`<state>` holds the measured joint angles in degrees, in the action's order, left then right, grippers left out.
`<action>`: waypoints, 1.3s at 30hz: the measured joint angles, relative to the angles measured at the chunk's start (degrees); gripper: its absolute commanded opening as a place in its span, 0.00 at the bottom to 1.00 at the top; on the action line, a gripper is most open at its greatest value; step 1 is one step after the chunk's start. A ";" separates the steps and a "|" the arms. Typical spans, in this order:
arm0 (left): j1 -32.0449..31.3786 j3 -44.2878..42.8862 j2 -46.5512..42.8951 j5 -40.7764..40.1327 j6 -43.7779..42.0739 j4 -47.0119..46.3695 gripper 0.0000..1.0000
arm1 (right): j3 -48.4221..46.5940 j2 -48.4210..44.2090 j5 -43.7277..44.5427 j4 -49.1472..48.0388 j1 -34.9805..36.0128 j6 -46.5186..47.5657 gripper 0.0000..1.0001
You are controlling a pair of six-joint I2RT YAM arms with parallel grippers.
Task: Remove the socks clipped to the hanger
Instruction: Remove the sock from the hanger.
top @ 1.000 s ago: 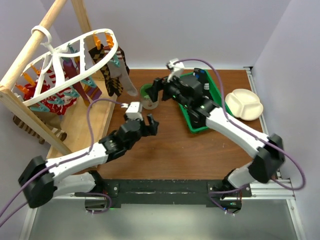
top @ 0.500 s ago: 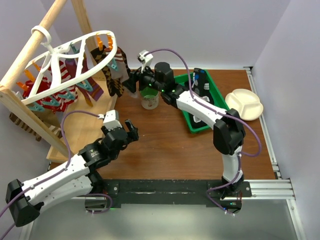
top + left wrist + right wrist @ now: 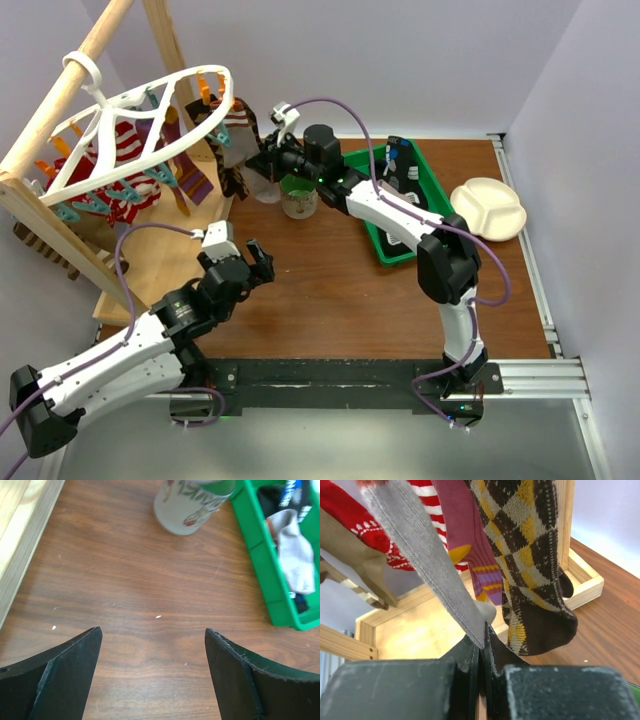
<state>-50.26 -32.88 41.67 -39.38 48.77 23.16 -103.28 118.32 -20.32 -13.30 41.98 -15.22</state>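
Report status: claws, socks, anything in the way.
Right claw shut on grey sock toe. Left claw open, empty, over the table. Checkered sock hangs close beside the grey one.

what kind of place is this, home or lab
Probably a robotics lab cell, not a home: left arm and right arm bolted to a walled-in table, with a sock hanger on a wooden frame.
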 measured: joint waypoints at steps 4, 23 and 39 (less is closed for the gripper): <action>0.00 0.00 -1.75 1.11 -3.21 -3.65 0.91 | 2.19 -2.32 -0.22 1.01 0.00 1.22 0.00; 0.00 -0.22 -10.23 6.05 -19.08 -15.78 0.91 | 19.21 -26.62 -18.56 6.45 0.02 6.47 0.00; 0.00 -0.11 -13.51 9.40 -27.39 -26.84 0.86 | 20.09 -28.09 -27.02 9.38 1.68 8.61 0.00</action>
<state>-50.26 -32.99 28.16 -29.98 21.39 -3.68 -83.20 90.24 -47.33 -3.92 43.66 -6.61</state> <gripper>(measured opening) 0.887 0.015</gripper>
